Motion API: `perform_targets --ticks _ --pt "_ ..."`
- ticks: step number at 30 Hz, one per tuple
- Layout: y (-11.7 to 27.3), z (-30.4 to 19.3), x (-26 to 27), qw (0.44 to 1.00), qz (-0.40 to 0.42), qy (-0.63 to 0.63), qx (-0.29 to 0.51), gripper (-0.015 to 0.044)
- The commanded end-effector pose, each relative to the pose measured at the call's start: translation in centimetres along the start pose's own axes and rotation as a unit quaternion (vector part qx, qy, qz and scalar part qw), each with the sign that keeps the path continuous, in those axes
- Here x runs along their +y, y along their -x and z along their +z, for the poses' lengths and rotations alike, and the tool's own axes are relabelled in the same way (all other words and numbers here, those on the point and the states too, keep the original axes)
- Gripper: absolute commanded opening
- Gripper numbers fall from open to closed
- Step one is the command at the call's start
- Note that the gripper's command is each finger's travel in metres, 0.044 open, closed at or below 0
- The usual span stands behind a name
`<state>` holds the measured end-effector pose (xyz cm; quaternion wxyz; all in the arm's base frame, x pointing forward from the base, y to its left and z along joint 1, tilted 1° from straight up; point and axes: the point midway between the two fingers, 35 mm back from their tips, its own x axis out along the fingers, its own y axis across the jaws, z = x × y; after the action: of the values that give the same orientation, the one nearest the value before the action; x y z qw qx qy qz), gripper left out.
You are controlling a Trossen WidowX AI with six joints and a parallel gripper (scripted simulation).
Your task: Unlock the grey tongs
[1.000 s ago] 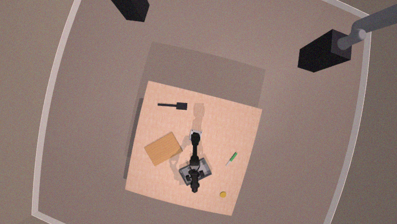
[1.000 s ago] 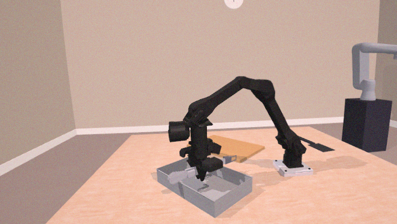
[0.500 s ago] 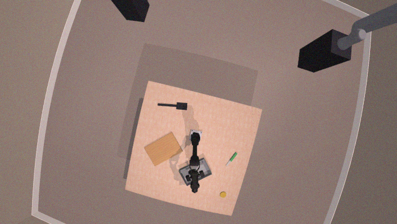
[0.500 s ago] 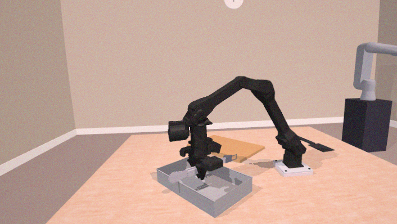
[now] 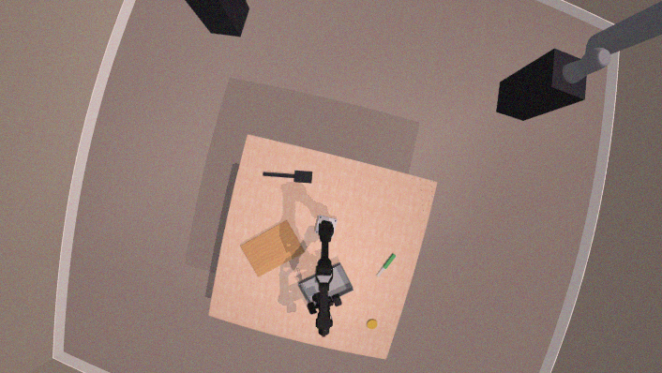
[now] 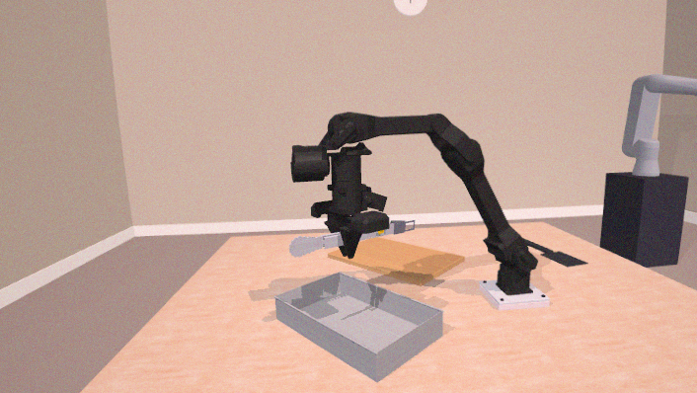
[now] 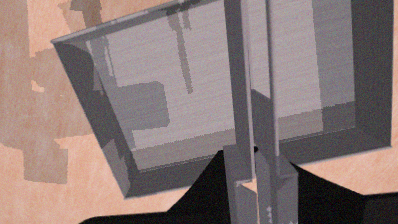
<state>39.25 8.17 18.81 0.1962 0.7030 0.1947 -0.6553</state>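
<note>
Above the grey, rectangular, open-topped roasting tin [image 5: 344,277] [image 6: 326,326] [image 7: 200,115], your black gripper [image 5: 324,302] [image 6: 349,256] [image 7: 239,156] points down, its fingers drawn in narrow and holding the long grey metal tongs [image 6: 333,240] [image 7: 239,100] between them. You have the tongs raised clear of the tin's rim, lying crosswise under the gripper. Their scalloped tips sit slightly lower than the opposite end, which carries a thin rectangular loop, so they are tilted only a little and nowhere near tips-down. You can see a small yellow patch on their side, just beside the fingers. The two long arms run close together in your wrist view; whether the lock has let go, you cannot tell.

Your flat, rectangular wooden board [image 5: 269,248] [image 6: 385,254] lies on the pale wooden table [image 5: 366,201] [image 6: 518,355], near the tin and apart from it; the tongs are not resting on it. Elsewhere on the table, you have a black spatula [image 5: 303,176] [image 6: 563,258], a green-handled tool [image 5: 389,261] and a round yellow disc [image 5: 371,323].
</note>
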Motion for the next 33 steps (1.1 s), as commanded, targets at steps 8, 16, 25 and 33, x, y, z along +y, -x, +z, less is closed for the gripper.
perform_targets --ticks 8,16,25,33 --pt "0.2 0.4 0.5 1.000 -0.001 0.009 -0.004 -0.0150" --pt "0.3 2.4 4.4 0.997 0.000 0.080 -0.006 -0.0150" --pt "0.4 5.1 8.6 0.985 0.001 0.172 -0.007 -0.0150" --pt "0.5 7.9 12.0 0.968 0.001 0.252 -0.009 -0.0150"
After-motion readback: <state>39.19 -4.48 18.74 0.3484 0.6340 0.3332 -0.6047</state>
